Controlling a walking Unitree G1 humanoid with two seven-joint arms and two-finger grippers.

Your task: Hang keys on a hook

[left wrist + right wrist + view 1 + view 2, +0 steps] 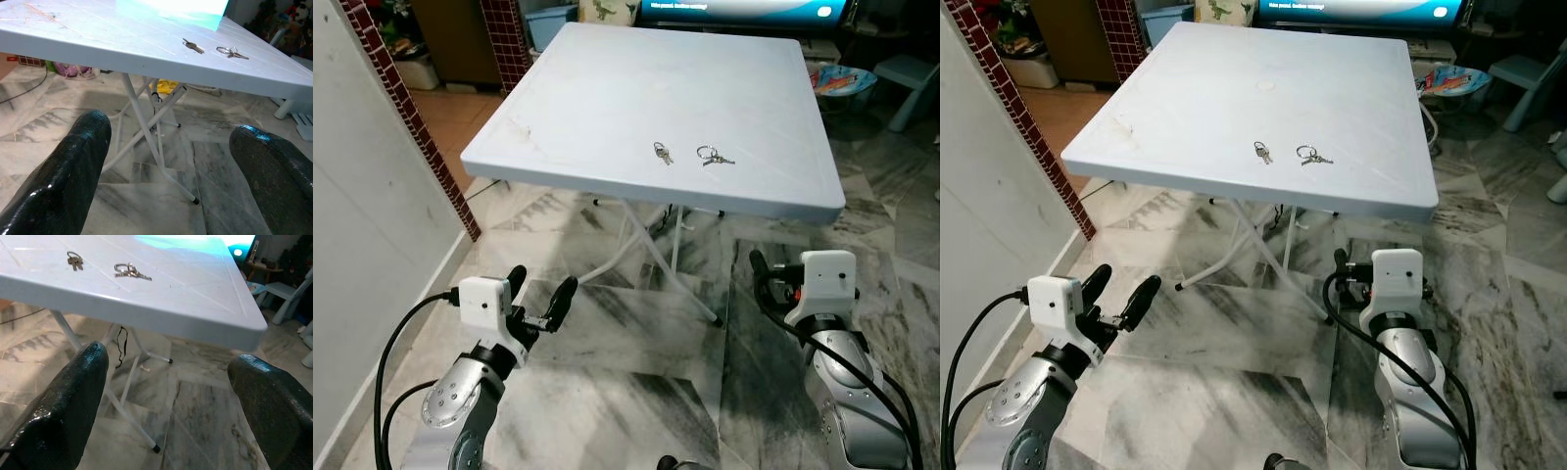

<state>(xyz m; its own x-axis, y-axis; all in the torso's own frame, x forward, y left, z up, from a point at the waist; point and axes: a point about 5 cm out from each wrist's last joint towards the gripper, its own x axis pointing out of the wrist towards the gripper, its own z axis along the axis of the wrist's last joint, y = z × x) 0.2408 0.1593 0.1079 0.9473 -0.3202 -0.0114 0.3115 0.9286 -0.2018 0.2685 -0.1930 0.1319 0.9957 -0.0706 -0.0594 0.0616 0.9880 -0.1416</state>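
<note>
Since both our left gripper [536,302] and right gripper [166,396] hang spread and empty below the table [558,108], with two sets of keys [663,153] [713,156] lying flat near its front edge, we risk nudging them off or pinching only tabletop

The white table's near edge [646,196] stands between both low tools and its top.
</note>
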